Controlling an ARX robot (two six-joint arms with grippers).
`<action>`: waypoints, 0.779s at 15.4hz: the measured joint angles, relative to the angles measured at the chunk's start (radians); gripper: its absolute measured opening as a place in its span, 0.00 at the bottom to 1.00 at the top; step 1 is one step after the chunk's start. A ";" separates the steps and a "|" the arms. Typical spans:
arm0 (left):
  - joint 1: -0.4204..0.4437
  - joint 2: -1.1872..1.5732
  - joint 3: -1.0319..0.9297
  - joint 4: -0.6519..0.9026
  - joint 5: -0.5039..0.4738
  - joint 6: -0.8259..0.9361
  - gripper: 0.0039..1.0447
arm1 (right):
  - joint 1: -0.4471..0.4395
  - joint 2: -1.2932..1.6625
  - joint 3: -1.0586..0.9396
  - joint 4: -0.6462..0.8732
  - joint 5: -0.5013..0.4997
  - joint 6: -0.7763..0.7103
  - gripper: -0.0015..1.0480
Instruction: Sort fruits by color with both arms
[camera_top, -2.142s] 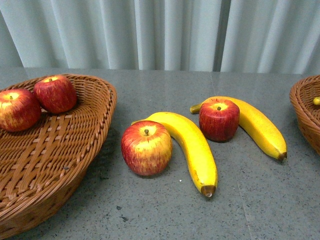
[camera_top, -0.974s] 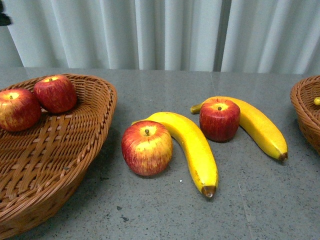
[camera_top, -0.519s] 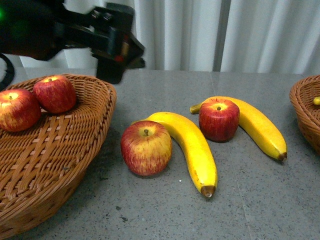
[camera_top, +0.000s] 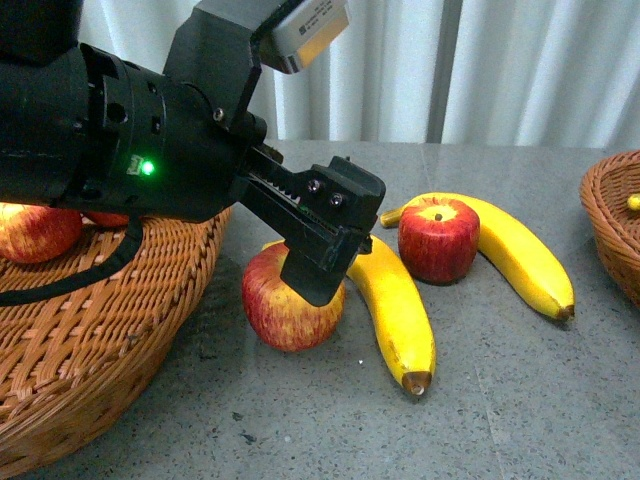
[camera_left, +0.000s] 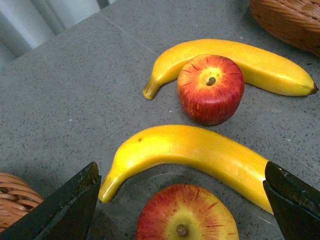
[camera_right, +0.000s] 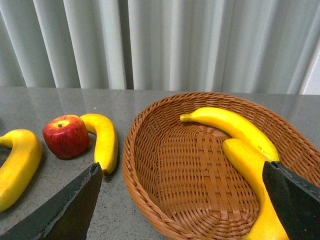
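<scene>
Black left pincer (camera_left: 180, 192) is spread wide w/ nothing in it: in the left wrist view you see its two fingers (camera_left: 65, 210) well apart, and the near apple (camera_left: 186, 216) sits on the table (camera_left: 60, 100) between them, neither finger touching it. From the front, the pincer tip hangs over that apple's top and hides part of it. Right beside the apple lies the near banana (camera_top: 397, 310), curving round its far side and the robot's right side, brown tip toward you; whether fruit touches fruit you can't tell. Further back the far apple (camera_top: 438, 240) stands stem up, tucked into the inner curve of the far banana (camera_top: 522, 258), whose brown tip points toward the robot's right. All 4 rest on the grey speckled table. The left arm (camera_top: 60, 130) is bulky and black, w/ a green light (camera_top: 147, 167) lit, a grey-white camera box (camera_top: 305, 28) on top and a black cable (camera_top: 80, 276) drooping across the left basket (camera_top: 90, 360). That wicker basket holds a basket apple (camera_top: 35, 232) at its far side; a 2nd red bit shows under the arm, mostly hidden. Right pincer (camera_right: 180, 200) is likewise spread wide and empty, pointed at the right basket (camera_right: 150, 190), seen only in the right wrist view. Inside lie 2 more: a back banana (camera_right: 230, 124) by the far wall and a front banana (camera_right: 247, 160) nearer the pincer, partly behind one finger. Pale pleated curtain (camera_top: 530, 70) hangs behind the table.
</scene>
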 joint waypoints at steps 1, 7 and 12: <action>0.000 0.010 0.002 -0.003 0.000 0.006 0.94 | 0.000 0.000 0.000 0.000 0.000 0.000 0.94; 0.017 0.056 0.003 -0.040 0.018 0.034 0.94 | 0.000 0.000 0.000 0.000 0.000 0.000 0.94; 0.031 0.084 0.016 -0.057 0.038 0.053 0.94 | 0.000 0.000 0.000 0.000 0.000 0.000 0.94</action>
